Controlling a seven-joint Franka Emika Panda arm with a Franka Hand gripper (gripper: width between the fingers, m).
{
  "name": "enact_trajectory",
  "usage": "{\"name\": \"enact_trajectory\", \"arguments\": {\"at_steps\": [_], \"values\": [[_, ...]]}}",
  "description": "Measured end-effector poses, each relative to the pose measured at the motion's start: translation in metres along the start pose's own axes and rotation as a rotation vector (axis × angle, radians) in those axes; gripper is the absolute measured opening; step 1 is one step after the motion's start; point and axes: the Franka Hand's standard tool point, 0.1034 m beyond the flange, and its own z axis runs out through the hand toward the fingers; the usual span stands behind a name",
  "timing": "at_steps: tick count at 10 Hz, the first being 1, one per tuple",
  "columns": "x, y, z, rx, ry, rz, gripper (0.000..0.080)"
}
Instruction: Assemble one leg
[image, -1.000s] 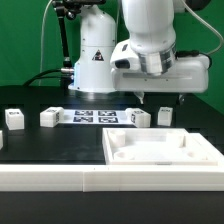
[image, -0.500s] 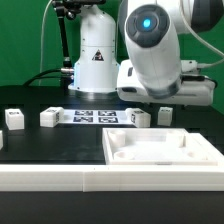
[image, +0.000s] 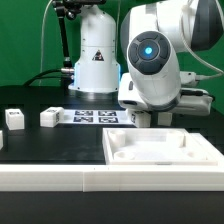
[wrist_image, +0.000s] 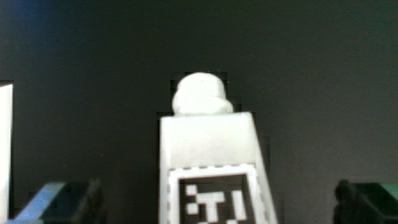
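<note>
Just behind the big white panel (image: 160, 150) on the desk (image: 60, 140), the tool (wrist_image: 214, 200) hangs released, one finger on each side of the leg (wrist_image: 210, 150) without touching it, probably so that clenching grips it centred.

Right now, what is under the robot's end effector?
The wrist view shows the white leg under the open end effector, between its fingers, on the dark table. In the exterior view, the arm covers that spot.
</note>
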Motion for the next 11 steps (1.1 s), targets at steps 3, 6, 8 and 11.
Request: {"name": "enact_trajectory", "arguments": {"at_steps": [3, 6, 8, 11], "values": [[0.0022, -0.0037, 0.0028, -0.025, 0.026, -0.007, 0.0622], [0.0024, -0.0032, 0.0027, -0.025, 0.026, -0.007, 0.0283], [0.0025, -0.0032, 0.0026, -0.024, 0.026, -0.006, 0.0285], [0.0025, -0.0032, 0.0026, -0.024, 0.026, -0.006, 0.0285]]}}
